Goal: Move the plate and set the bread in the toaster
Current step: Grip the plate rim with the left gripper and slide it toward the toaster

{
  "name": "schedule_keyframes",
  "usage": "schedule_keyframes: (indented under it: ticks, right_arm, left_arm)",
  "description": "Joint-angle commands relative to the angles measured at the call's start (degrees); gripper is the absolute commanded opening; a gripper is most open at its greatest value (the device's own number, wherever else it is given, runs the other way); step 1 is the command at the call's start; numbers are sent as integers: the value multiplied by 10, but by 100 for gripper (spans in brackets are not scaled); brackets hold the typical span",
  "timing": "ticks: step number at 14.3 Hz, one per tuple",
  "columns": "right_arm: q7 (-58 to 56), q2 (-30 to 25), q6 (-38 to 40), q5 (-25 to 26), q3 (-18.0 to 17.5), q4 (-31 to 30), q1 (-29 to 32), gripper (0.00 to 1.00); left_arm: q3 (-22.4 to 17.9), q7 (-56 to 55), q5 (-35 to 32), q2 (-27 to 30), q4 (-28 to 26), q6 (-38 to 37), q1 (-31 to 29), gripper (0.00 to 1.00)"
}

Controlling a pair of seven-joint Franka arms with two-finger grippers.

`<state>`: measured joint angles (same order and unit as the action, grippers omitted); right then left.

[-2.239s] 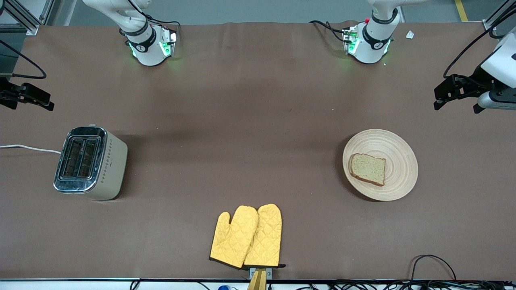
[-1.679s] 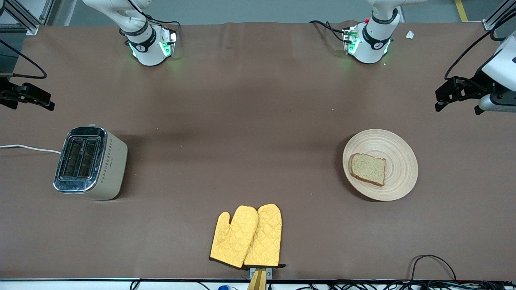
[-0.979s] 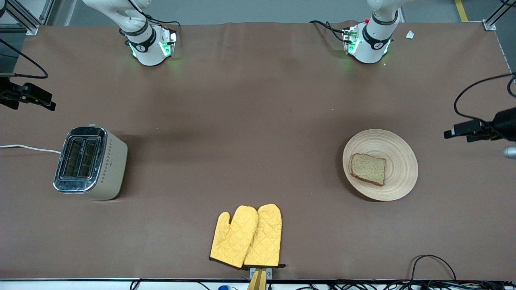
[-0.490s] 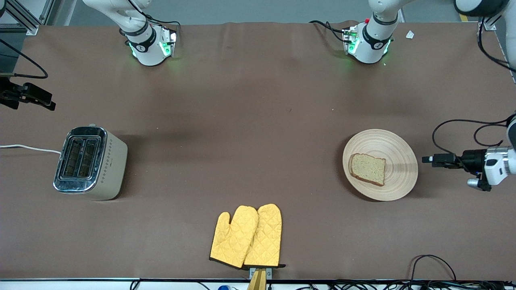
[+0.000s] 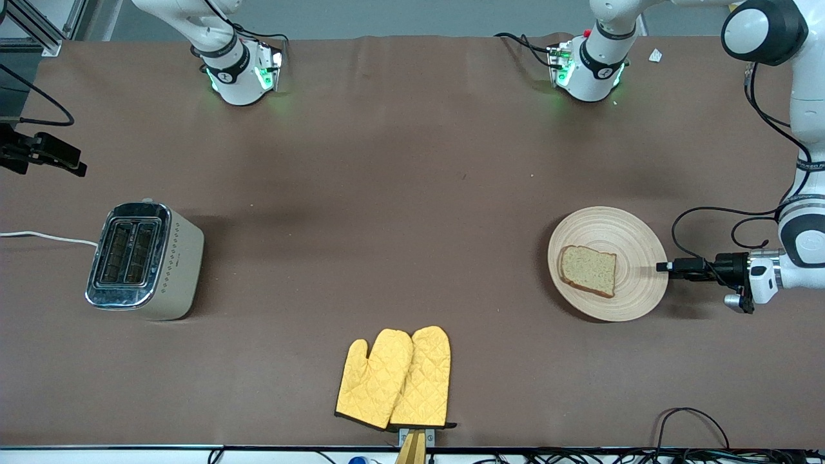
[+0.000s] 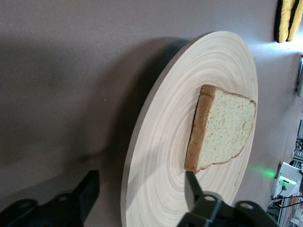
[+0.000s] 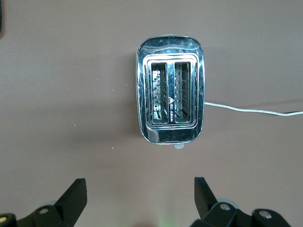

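Observation:
The pale wooden plate (image 5: 638,238) lies toward the left arm's end of the table with the bread (image 5: 587,270) slice on it. My left gripper (image 5: 664,266) is low at the plate's rim, on the side away from the toaster. In the left wrist view its open jaws (image 6: 141,187) straddle the plate's (image 6: 165,142) rim, one finger over the plate near the bread (image 6: 225,127), one outside. The beige toaster (image 5: 145,260) stands at the right arm's end with both slots empty. My right gripper (image 5: 74,166) waits open in the air near it; the right wrist view looks down on the toaster (image 7: 171,90).
A pair of yellow oven mitts (image 5: 396,379) lies near the table's front edge, midway along it. The toaster's white cord (image 5: 45,237) runs off the right arm's end. Black cables (image 5: 689,419) lie at the front edge near the left arm's end.
My left arm has swung down from high at the table's end to the plate's rim, and its open jaws now straddle the rim. The right arm, plate and bread have not moved.

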<state>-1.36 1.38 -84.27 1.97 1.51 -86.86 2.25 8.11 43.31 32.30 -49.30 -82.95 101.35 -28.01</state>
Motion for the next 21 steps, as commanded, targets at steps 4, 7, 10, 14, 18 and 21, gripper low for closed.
schedule_keyframes:
  ticks: [4, 7, 10, 14, 18, 21]
  right_arm:
    - [-2, -4, 2, -7, -4, 5, -1, 100]
    - [-3, -4, 1, -6, -5, 6, -2, 100]
    - [-4, -4, 0, -6, -5, 6, -3, 100]
    - [-2, -4, -1, -6, -5, 6, -17, 100]
    - [-3, -4, 1, -4, -5, 13, -24, 100]
    - [-4, -4, 0, -4, -4, 13, -23, 100]
  left_arm:
    - [3, 76, 27, -14, 7, -4, -8, 0]
    - [16, 117, 28, -9, 6, -13, -8, 0]
    - [88, 47, 29, 9, 9, -27, -9, 0]
    - [218, -87, 53, 8, 8, 41, 24, 0]
    - [232, -141, 160, 3, 7, 222, 191, 0]
    - [230, -155, 247, -23, 5, 363, 313, 0]
